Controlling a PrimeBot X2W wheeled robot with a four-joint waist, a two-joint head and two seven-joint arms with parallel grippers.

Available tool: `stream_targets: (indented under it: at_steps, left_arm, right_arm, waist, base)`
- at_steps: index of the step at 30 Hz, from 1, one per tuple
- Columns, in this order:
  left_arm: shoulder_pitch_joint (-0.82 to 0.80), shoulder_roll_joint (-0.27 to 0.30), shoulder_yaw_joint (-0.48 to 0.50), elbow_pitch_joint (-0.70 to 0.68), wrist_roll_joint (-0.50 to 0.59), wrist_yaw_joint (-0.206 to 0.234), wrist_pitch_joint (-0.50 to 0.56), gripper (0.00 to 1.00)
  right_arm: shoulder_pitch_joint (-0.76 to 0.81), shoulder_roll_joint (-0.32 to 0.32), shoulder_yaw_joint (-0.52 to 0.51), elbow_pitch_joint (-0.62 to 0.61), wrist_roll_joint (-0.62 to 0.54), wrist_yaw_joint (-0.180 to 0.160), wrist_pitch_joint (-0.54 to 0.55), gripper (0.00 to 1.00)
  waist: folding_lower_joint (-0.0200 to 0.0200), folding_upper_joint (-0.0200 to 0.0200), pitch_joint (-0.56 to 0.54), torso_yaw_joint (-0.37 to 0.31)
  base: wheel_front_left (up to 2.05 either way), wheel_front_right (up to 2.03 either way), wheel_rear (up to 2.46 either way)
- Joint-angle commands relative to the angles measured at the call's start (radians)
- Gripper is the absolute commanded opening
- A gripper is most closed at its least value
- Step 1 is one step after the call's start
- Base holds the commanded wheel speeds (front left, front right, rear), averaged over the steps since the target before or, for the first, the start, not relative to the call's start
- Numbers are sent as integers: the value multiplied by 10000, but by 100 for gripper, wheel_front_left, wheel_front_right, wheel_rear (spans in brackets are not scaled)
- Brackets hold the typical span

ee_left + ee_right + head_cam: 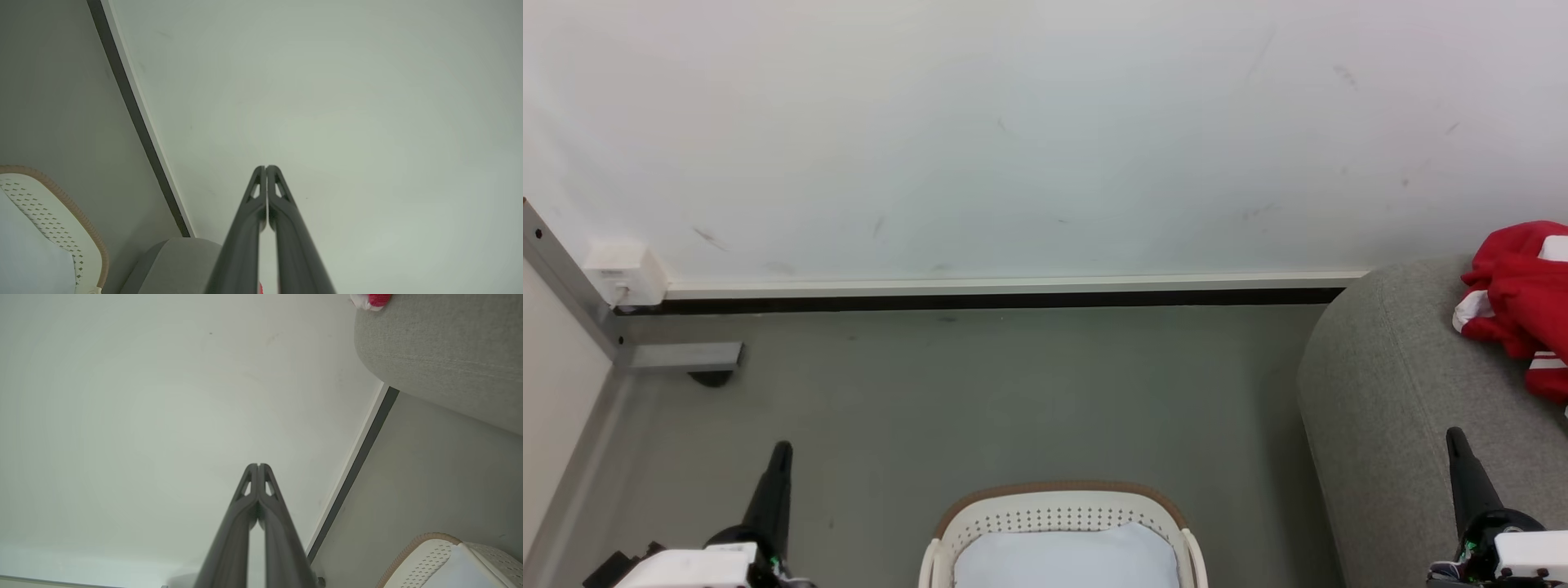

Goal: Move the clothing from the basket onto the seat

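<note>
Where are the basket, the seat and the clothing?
basket [1058, 486]: head view, on its brown rim.
seat [1380, 392]: head view, on its bare grey side.
clothing [1515, 286]: head view, on a red fold.

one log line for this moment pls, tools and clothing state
left tool: shut, empty | right tool: shut, empty | clothing: red heap on seat | basket: on floor, left of seat

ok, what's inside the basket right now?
Inside the basket lies a smooth pale sheet or cushion; anything under it is covered, and the basket's near half runs off frame. Red clothing lies on the seat.
</note>
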Motion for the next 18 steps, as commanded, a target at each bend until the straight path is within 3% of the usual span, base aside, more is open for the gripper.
stream_targets:
  at_steps: [1,18]
  left_arm:
    - [-105,81,48,-60,-154,-52,66,0]
    - [-104,85,93,-62,-999,-67,285,0]
  right_arm:
    - [125,21,-72,-83,178,-18,56,0]
    - [166,91,-276,-146,834,-21,275,0]
  waist:
    - [0,0,-2,1]
    - [-1,0,-34,11]
  base:
    - [0,0,0]
    - [0,0,0]
